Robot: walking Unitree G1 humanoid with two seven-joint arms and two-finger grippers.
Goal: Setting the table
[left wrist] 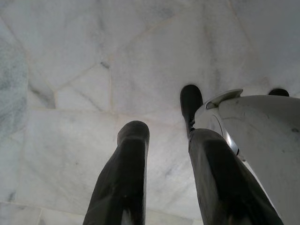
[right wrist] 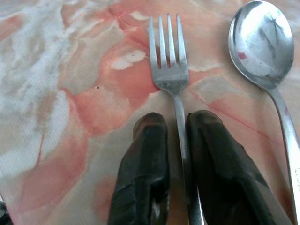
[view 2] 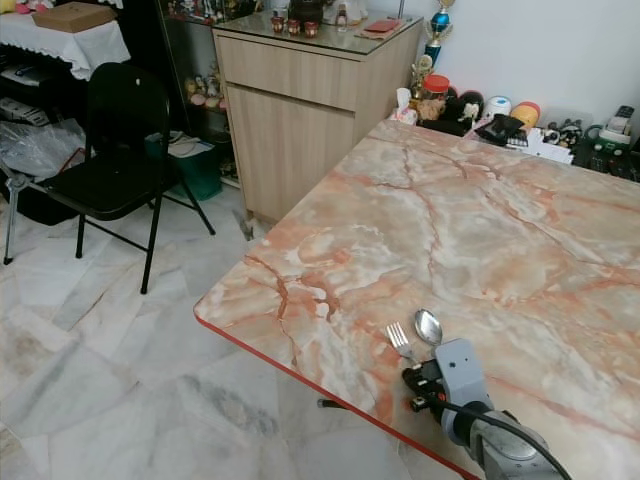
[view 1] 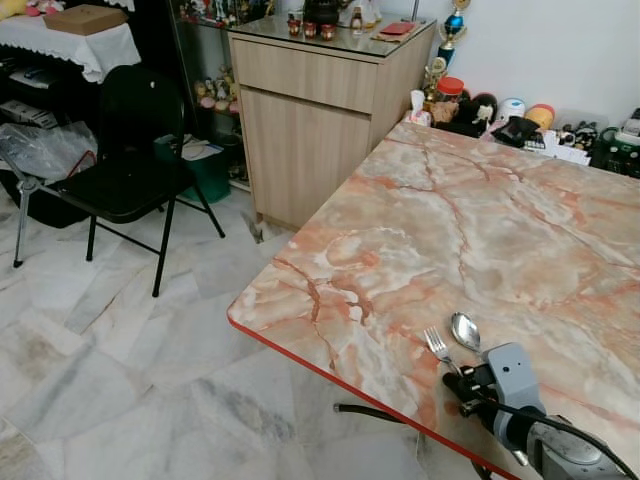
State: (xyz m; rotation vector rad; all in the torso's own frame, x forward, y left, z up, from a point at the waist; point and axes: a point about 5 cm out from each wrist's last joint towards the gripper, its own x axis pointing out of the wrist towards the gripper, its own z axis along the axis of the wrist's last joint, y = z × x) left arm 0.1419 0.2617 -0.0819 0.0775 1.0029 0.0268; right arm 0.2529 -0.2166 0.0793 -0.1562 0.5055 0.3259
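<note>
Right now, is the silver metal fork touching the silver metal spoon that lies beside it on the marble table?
Apart. In the right wrist view, bare marble tabletop shows between the fork and the spoon along their length.

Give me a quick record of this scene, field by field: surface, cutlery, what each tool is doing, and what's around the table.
Surface: marble-pattern table, red edge
Cutlery: fork and spoon lying side by side near the table's front edge, apart
Right tool: on the table, fingers open around the fork's handle
Left tool: hangs over the floor, fingers apart, empty
Nearby: black folding chair, wooden cabinet
Far edge: clutter of small items
</note>
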